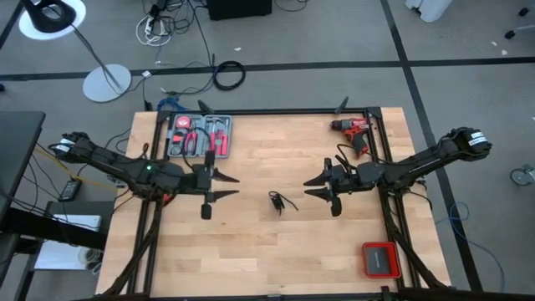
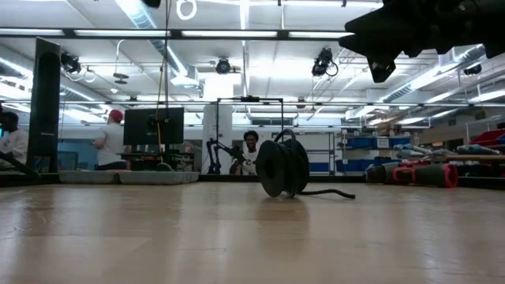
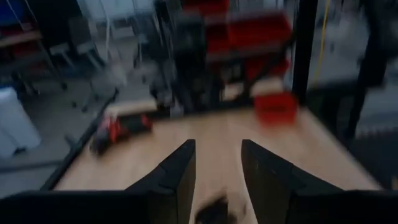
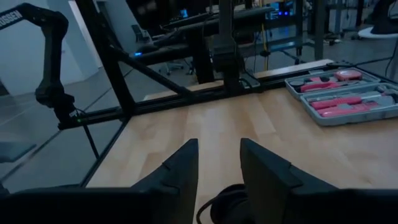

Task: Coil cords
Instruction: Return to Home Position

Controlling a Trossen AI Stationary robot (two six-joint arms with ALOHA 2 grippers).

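Note:
The cord is a small bundle of thin black cable at the middle of the wooden table. In the low view the coil stands on its edge, and a loose tail trails onto the wood. My left gripper is open and hovers left of the cord, pointing toward it. My right gripper is open and hovers right of it, facing the left one. Both are raised and clear of the cord. The cord shows low between the fingers in the left wrist view and the right wrist view.
A grey tray of red-handled tools sits at the far left. A red drill lies at the far right and a red box at the near right. Black frame rails run along the table's sides.

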